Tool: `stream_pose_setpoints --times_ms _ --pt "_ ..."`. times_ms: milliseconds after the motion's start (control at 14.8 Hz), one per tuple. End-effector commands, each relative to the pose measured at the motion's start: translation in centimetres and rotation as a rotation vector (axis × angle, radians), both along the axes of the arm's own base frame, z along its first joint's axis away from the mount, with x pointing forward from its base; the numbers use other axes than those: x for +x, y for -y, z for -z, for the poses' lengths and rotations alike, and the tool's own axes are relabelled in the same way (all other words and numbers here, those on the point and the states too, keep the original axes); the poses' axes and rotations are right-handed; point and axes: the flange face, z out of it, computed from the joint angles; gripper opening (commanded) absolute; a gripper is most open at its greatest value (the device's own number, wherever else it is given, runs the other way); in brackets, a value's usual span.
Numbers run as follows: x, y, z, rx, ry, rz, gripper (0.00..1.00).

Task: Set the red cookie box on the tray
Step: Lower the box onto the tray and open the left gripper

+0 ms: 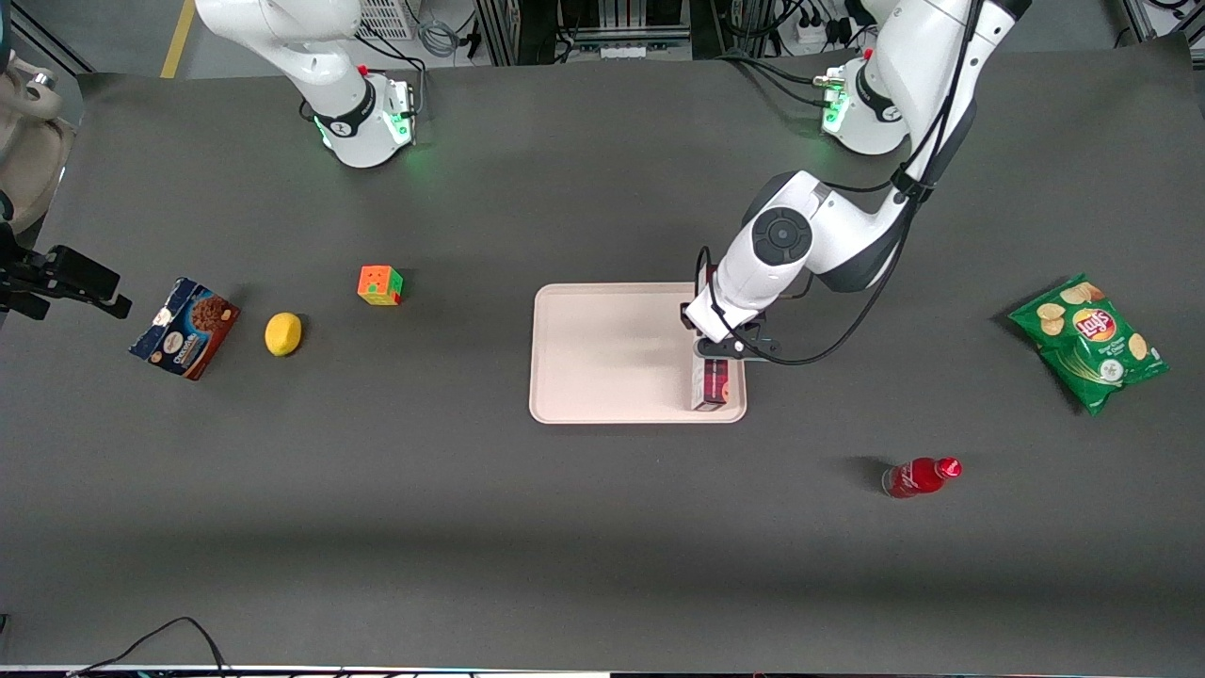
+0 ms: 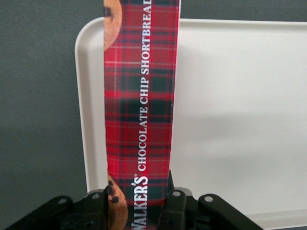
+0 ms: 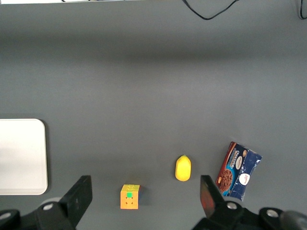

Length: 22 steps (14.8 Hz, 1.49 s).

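The red cookie box [image 1: 711,381] [image 2: 139,96], a long tartan carton, is over the pale pinkish tray [image 1: 602,353] [image 2: 230,120]. It runs along the tray's short side at the working arm's end, just inside the rim. My left gripper [image 1: 720,350] [image 2: 139,203] is directly above it, shut on the box near its middle, with a black finger pressed against each long side. I cannot tell whether the box rests on the tray floor. Most of the tray surface is bare, and two corners of the tray [image 3: 21,155] show in the right wrist view.
Toward the parked arm's end lie a dark-blue cookie box [image 1: 184,328], a lemon [image 1: 282,333] and a colour cube [image 1: 379,284]. A green chips bag [image 1: 1089,341] lies toward the working arm's end. A small red bottle [image 1: 921,476] lies nearer the front camera than the tray.
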Motion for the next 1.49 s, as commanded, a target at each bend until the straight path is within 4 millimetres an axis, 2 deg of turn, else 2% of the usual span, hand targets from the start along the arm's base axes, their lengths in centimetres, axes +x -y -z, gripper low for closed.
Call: stream_pose_setpoints --times_ms 0,203,473,608,743,878,946,1149,1419 --pt "0.9 -0.2 0.2 0.013 0.027 -0.033 0.02" --pt "0.9 -0.1 0.6 0.01 0.031 -0.035 0.03" --pt "0.6 0.5 1.3 -0.003 0.031 -0.074 0.09" --pt "0.9 0.1 1.5 0.003 0.037 -0.08 0.12" --pt "0.9 0.1 1.6 0.006 0.038 -0.077 0.3" --pt "0.9 0.1 1.6 0.005 0.039 -0.077 0.57" --pt "0.9 0.0 1.7 0.006 0.038 -0.077 0.64" --pt "0.8 0.0 1.7 0.006 0.038 -0.076 1.0" --pt "1.1 0.0 0.2 0.005 0.05 -0.086 1.0"
